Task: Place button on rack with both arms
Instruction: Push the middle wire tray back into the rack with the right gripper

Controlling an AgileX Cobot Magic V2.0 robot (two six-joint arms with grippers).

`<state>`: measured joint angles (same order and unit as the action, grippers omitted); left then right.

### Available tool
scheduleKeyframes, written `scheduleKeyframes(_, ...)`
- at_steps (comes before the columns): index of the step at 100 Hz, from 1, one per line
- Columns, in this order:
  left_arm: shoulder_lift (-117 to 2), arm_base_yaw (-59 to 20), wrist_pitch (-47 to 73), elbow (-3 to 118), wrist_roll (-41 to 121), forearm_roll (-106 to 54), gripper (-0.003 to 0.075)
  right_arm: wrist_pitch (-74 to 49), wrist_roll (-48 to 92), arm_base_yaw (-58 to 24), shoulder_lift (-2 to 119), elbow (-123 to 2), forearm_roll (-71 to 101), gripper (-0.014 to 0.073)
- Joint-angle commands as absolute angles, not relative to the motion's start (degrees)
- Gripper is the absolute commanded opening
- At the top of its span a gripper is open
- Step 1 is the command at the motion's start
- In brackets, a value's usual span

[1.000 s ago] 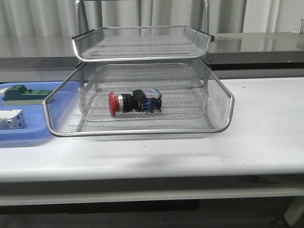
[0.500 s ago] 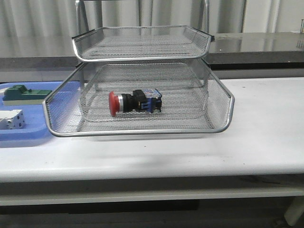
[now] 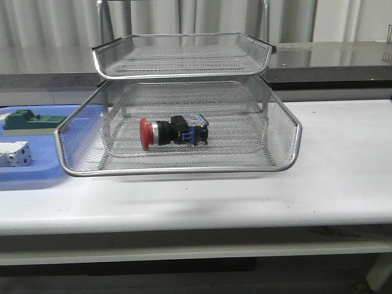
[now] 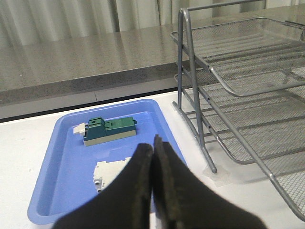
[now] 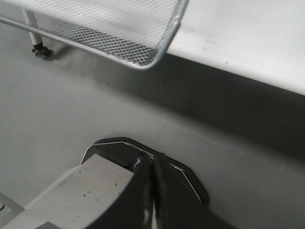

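Inside the rack (image 3: 278, 131), the button (image 3: 174, 132) lies sideways, cap left (both grippers closed, empty).

Left claw (image 4: 153, 191) with dark, matte, tapered fingers, right claw (image 5: 152, 195) equally dark, blade-like fingers

A white table (image 3: 343, 177) stands before a long grey stone-look counter (image 3: 343, 55), pale pleated curtains (image 3: 49, 24) behind it, and grey floor (image 5: 71, 105) below.
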<state>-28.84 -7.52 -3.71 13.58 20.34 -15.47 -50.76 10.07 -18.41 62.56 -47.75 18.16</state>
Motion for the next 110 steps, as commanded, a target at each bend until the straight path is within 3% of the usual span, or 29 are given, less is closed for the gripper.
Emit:
scheduleKeyframes(1, -28.9, -7.3, -8.4, 15.3, 19.8, -15.9, -0.0020, -45.8, 10.8, -22.4, 65.7, -49.7, 19.8, -0.0061)
scheduleKeyframes(50, -28.9, -7.3, -8.4, 15.3, 19.8, -15.9, -0.0020, -36.5, 10.9, -36.7, 86.9, -57.2, 20.3, -0.0061)
scheduleKeyframes(110, -28.9, -7.3, -8.4, 15.3, 19.8, -15.9, -0.0020, -35.3, 10.9, -38.5, 99.0, -69.1, 13.0, -0.0061)
